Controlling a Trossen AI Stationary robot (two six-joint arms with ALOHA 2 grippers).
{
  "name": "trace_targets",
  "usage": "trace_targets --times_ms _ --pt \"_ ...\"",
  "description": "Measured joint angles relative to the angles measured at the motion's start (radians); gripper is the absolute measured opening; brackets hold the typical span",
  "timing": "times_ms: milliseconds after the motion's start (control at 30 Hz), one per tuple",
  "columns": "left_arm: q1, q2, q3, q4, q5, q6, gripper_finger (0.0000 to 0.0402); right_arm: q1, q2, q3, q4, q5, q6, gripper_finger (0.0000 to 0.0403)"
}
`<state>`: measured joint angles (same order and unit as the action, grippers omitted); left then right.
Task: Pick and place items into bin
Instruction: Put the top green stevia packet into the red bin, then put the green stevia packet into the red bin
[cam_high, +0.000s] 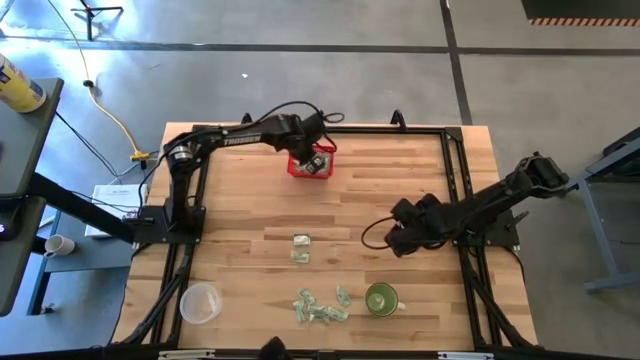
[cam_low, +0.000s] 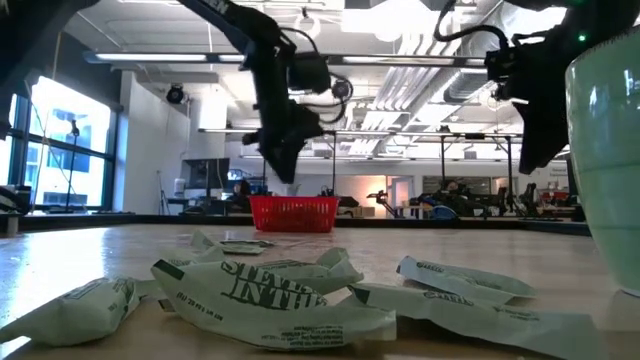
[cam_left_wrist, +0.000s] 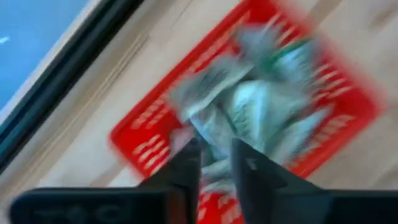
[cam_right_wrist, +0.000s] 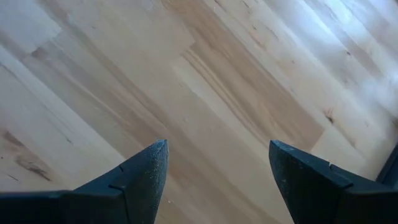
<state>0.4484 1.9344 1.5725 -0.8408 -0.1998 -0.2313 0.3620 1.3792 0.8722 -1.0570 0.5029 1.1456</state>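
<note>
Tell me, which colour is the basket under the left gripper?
Bright red basket, best seen in the high view.

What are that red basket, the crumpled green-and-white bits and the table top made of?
Red basket: probably moulded plastic, judging by its uniform bright colour and slotted walls. Crumpled pieces: look like thin printed paper, matte, holding sharp creases. Table top: pale wood, with visible plank seams and grain, smooth finish.

Open lab/workshop: exposed ceiling ducts (cam_low: 400, 75), workbenches (cam_low: 470, 212).
</note>
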Motion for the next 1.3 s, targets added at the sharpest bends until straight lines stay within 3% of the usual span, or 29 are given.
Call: trace_targets --times_ms 67,167,300,400,533,667,933,1133,1300 --pt "-0.002 0.008 0.000 -0.039 -0.046 -0.001 0.0151 0.008 0.000 -0.014 0.000 -0.007 0.027 0.0270" --pt "-0.026 -0.004 0.000 -0.105 -0.024 -0.019 0.0196 0.013 0.000 -0.039 0.008 -0.023 0.054 0.0270" --pt "-0.145 -0.048 0.002 -0.160 0.192 0.040 0.0237 0.018 0.000 -0.074 0.031 -0.060 0.060 0.0270" --pt "-0.299 -0.063 0.002 -0.201 0.285 0.069 0.0247 0.031 0.000 -0.098 0.064 -0.068 0.059 0.0270" --pt "-0.484 -0.027 -0.021 -0.201 0.234 0.063 0.0243 0.055 0.000 -0.121 0.114 -0.073 0.059 0.0270" --pt "-0.595 0.044 -0.070 -0.150 0.211 0.057 0.0239 0.078 0.000 -0.122 0.136 -0.073 0.031 0.0270" --pt "-0.616 0.133 -0.080 -0.053 0.098 -0.009 0.0239 0.109 0.000 -0.122 0.136 -0.097 0.017 0.0270" --pt "-0.603 0.108 -0.040 -0.175 0.113 -0.034 0.0239 0.141 0.000 -0.122 0.133 -0.104 0.040 0.0270" --pt "-0.601 0.093 -0.035 -0.164 0.117 0.057 0.0239 0.152 0.000 -0.122 0.127 -0.083 0.067 0.0270"
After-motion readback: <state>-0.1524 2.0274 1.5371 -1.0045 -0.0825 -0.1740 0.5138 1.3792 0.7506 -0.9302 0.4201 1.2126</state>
